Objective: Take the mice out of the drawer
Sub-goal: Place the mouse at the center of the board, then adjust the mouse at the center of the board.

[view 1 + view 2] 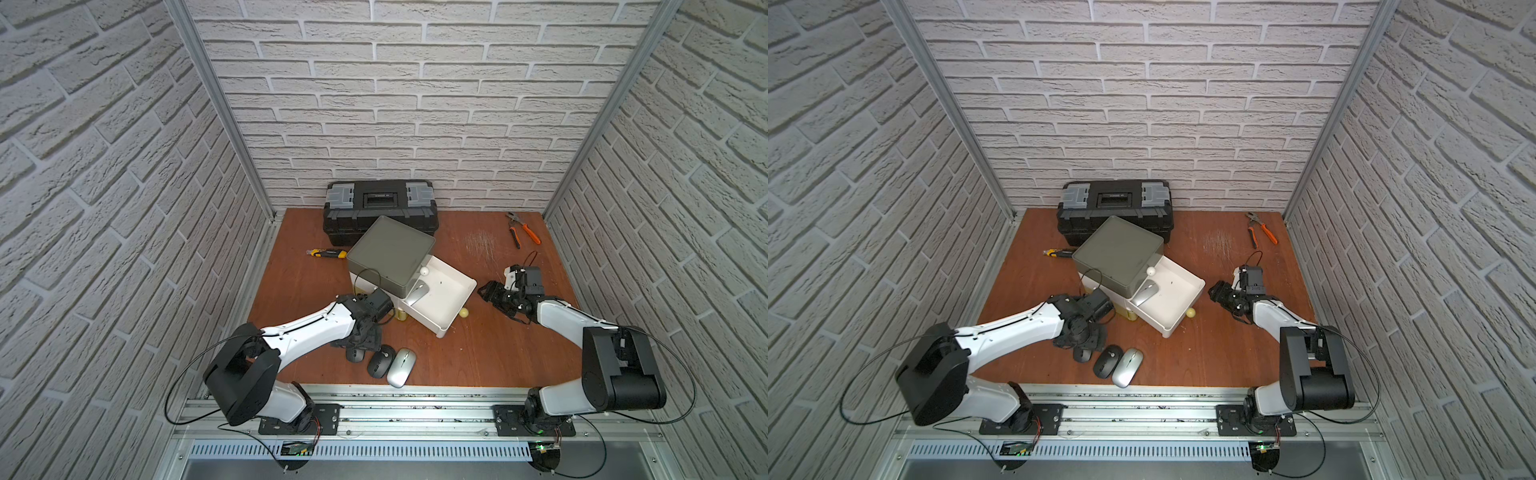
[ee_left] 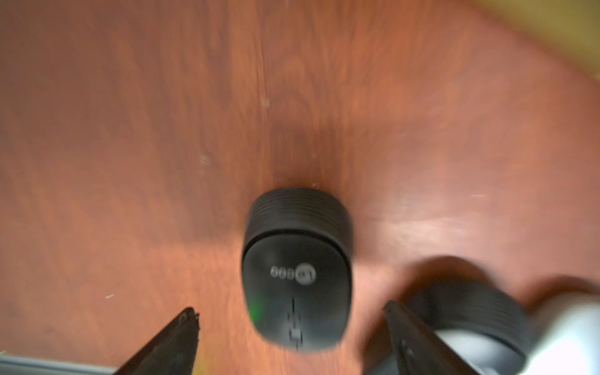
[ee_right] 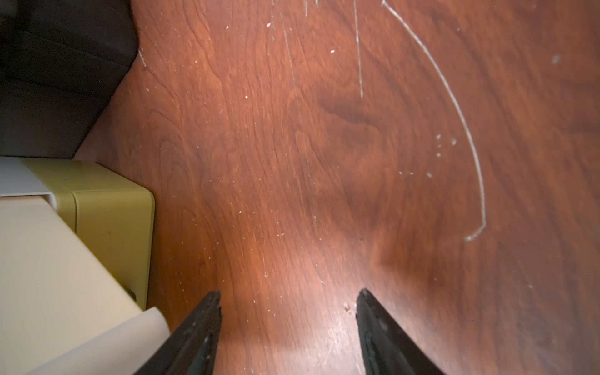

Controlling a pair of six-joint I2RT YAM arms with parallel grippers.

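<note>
My left pincer (image 2: 290,310) stands wide. Its tips sit on either side of the dark grey mouse (image 2: 297,269) with white lettering, and counter shows in the gap on each flank, so I grip nothing. That mouse lies flat on the counter (image 1: 498,345) near the front edge. Close beside it lie the black mouse (image 1: 381,361) and the silver mouse (image 1: 401,366), side by side. The other silver mouse (image 1: 417,293) lies in the open white drawer (image 1: 444,299), partly under the olive-grey cabinet top (image 1: 390,253). My right pincer (image 3: 289,293) is parted too, with nothing between its tips, low over bare wood just beside the drawer's outer corner.

The left wrist view is blurred, but it gives the lettering and a green glow on the dark grey mouse; in both top views my wrist covers most of it. Only the top views show the drawer's inside, the handle of the black toolbox (image 1: 380,208) at the back wall, the utility knife (image 1: 328,252) and the orange-handled pliers (image 1: 523,230). The right wrist view adds pale scratches and a yellow corner piece (image 3: 113,211).

The counter is reddish-brown wood, with white brick-pattern walls on three sides.
</note>
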